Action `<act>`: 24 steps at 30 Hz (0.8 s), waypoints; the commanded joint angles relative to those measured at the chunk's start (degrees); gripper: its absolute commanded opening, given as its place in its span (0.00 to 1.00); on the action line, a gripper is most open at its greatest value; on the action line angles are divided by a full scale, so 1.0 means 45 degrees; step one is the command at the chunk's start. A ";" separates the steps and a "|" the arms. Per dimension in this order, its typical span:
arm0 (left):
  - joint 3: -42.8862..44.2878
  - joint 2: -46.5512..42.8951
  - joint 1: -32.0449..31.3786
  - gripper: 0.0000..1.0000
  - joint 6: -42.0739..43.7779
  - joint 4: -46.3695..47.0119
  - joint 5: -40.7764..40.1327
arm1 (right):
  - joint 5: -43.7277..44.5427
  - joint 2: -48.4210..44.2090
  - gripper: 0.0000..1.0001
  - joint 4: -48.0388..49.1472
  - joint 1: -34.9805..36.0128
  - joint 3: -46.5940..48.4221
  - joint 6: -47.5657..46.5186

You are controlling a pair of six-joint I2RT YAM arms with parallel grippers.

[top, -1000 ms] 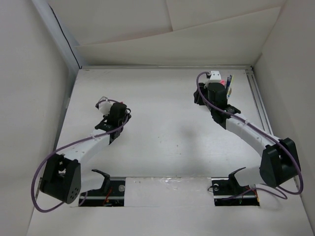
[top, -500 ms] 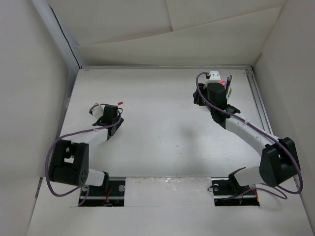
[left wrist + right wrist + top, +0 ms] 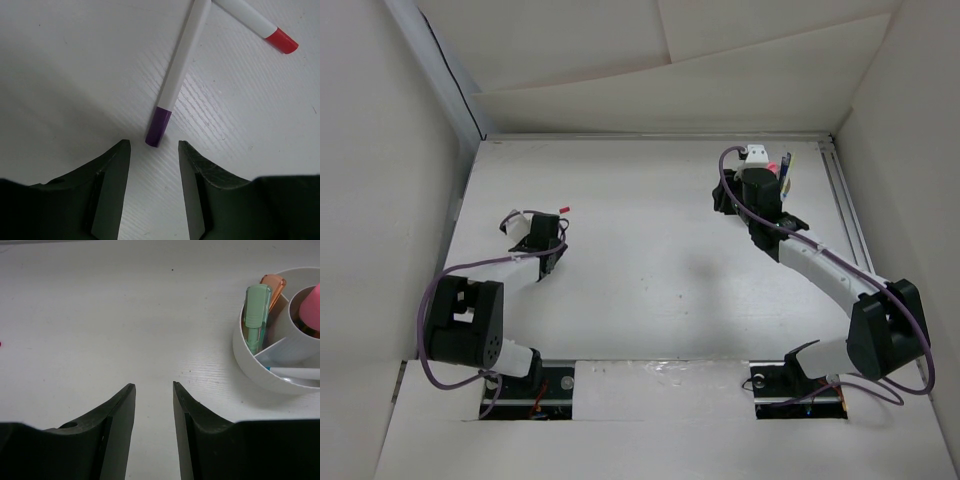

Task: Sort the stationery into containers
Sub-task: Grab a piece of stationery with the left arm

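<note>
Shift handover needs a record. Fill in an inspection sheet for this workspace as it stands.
Surface: white table.
Job's things: purple-capped pen and red-capped pen lie on the table; green marker, orange marker and pink-topped item stand in the divided cup.
Clutter: nothing seen.
Grippers: left gripper open, at the purple cap's end; right gripper open, empty.
Cables: purple cable loops along each arm.
Surroundings: white panels on three sides.

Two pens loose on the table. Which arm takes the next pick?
Left. The left gripper is open right at the purple-capped pen, with the red-capped pen just beyond. The right gripper is open and empty beside the cup, across the table from both.
</note>
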 commanded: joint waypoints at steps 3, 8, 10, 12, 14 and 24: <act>0.0946 0.0546 0.0073 0.27 0.0828 -0.0404 -0.0511 | -0.0253 -0.0138 0.42 0.0373 -0.0102 0.0521 -0.0078; 0.1708 0.1388 0.0073 0.23 0.0966 -0.0932 -0.0511 | -0.0254 -0.0256 0.42 0.0373 -0.0102 0.0521 -0.0078; 0.1709 0.1388 0.0073 0.23 0.0966 -0.1049 -0.0511 | -0.0254 -0.0372 0.42 0.0373 -0.0218 0.0521 -0.0078; 0.1709 0.1388 0.0073 0.23 0.0966 -0.1184 -0.0744 | -0.0254 -0.0373 0.42 0.0373 -0.0219 0.0521 -0.0078; 0.1709 0.1505 0.0073 0.23 0.0966 -0.1322 -0.0862 | -0.0254 -0.0373 0.42 0.0373 -0.0219 0.0405 -0.0078; 0.2080 0.2032 0.0073 0.09 0.1220 -0.2045 -0.0980 | -0.0741 -0.1115 0.42 0.0373 -0.0844 0.0150 0.0039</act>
